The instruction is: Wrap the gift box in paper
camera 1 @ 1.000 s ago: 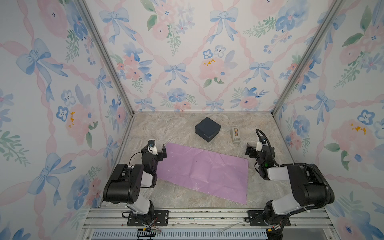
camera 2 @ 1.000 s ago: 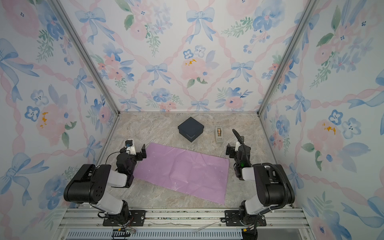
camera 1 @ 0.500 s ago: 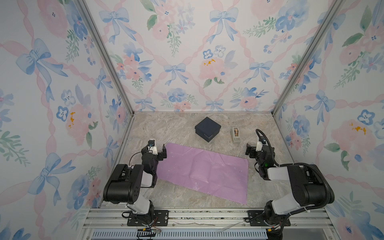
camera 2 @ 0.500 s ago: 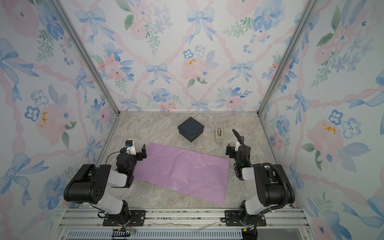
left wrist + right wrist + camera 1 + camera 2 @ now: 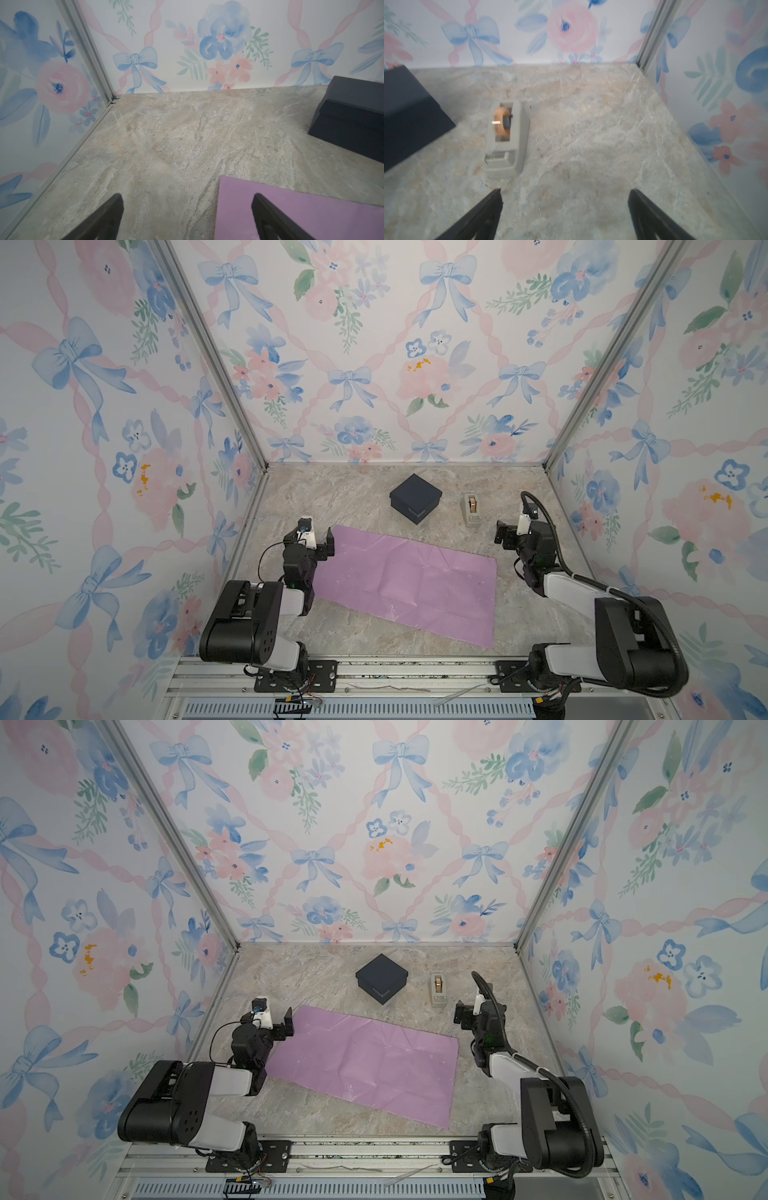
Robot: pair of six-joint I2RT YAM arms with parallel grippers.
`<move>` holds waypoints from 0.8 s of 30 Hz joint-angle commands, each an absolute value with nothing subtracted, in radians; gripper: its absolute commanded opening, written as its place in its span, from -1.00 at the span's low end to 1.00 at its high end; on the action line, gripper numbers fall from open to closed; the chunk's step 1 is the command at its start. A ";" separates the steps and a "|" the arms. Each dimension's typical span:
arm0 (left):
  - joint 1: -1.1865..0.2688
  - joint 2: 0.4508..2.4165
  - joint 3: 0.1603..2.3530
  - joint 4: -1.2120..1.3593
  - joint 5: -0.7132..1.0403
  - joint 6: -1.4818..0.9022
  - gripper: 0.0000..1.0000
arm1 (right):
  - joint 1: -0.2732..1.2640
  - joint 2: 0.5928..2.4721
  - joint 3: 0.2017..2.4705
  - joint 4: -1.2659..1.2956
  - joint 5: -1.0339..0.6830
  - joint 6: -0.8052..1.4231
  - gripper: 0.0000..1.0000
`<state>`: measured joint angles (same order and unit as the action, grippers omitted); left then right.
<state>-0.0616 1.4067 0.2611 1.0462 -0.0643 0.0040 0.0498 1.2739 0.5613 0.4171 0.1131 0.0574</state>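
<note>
The dark navy gift box point(image 5: 415, 497) point(image 5: 381, 977) stands with its lid on at the back middle of the marble floor, apart from the paper. The lilac paper point(image 5: 415, 585) point(image 5: 370, 1060) lies flat and creased in front of it, unfolded. My left gripper point(image 5: 309, 542) point(image 5: 269, 1024) hangs open at the paper's far left corner, holding nothing. In the left wrist view the left gripper point(image 5: 187, 197) has one finger over the paper point(image 5: 234, 199), and the box point(image 5: 353, 116) sits off to the side. My right gripper point(image 5: 515, 533) point(image 5: 473, 1014) is open and empty over bare floor point(image 5: 564, 192).
A beige tape dispenser point(image 5: 471, 510) point(image 5: 437, 990) point(image 5: 506, 139) stands between the box and the right gripper. Flowered walls with metal corner posts point(image 5: 257, 456) close in the back and both sides. An aluminium rail point(image 5: 374, 672) runs along the front.
</note>
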 commanded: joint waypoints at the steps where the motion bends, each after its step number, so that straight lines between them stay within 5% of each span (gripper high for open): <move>1: -0.090 1.312 0.379 0.799 -0.013 0.014 0.97 | 0.089 1.158 0.786 -0.143 0.087 0.181 0.92; 6: -0.148 1.278 0.521 0.556 0.026 -0.119 0.90 | 0.311 1.106 0.966 -0.596 0.167 0.290 0.92; 11: -0.218 1.356 0.683 0.281 0.042 -0.139 0.89 | 0.599 1.093 0.981 -0.835 0.111 0.630 0.92; 17: -0.228 1.560 0.890 0.052 0.134 -0.172 0.81 | 1.014 1.133 0.884 -0.758 0.100 0.995 0.94; 24: -0.249 1.753 1.047 -0.045 0.210 -0.206 0.78 | 1.308 1.229 0.830 -0.667 0.027 1.197 0.98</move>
<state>-0.2359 1.7195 1.0004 0.0391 0.1528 -0.1722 1.2423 1.2106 0.8600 -0.6910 0.0624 1.0451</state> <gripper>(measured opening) 0.888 0.990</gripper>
